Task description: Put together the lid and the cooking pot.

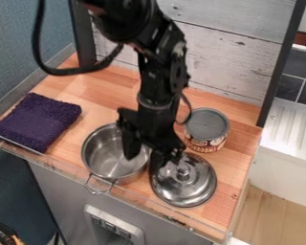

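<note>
"Where's the lid?"
"The lid [197,184] lies on the counter [95,91], right of the pot [111,162] in the camera view, its knob [183,173] up."
"So it's off the pot?"
"Yes, just beside it. The pot stands upright and uncovered, and I can see its bare metal inside. A wire handle [99,186] sticks out at the front edge of the counter."
"And the gripper [145,161]?"
"It hangs down from the arm [158,72], over the side of the pot nearest the lid. Its jaws are apart, with nothing between them that I'd call held. One finger is over the pot's opening, the other by the lid's left edge."
"Touching the lid?"
"I can't tell from this angle."
"What else is there?"
"A can [207,125], upright behind the lid and very near it. Over on the left, well apart from the can, there's a folded purple towel [37,122]. Behind the counter stand whitish boards [232,52]."
</note>
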Tool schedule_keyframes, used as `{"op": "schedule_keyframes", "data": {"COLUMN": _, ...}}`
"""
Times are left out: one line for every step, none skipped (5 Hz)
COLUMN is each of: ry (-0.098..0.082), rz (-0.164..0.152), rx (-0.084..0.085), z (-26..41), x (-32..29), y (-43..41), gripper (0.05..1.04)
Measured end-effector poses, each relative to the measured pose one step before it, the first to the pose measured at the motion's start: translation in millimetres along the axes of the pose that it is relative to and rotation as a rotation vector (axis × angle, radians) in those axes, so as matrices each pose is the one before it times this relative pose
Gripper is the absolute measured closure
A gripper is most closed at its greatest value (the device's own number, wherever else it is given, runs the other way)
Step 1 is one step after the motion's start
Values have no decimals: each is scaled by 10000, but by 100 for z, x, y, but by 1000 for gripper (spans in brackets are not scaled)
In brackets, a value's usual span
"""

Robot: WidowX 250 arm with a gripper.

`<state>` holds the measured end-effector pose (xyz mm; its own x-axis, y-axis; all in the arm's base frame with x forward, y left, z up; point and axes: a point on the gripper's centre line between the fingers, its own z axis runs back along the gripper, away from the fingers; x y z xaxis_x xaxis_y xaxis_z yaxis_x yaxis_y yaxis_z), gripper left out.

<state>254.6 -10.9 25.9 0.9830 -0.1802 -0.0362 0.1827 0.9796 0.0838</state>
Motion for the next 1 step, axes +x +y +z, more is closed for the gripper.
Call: {"op": "schedule_keyframes", "data": {"ry": -693, "rz": -543, "rx": 123, "z": 2454, "x": 315, "y": -469, "gripper": 70}}
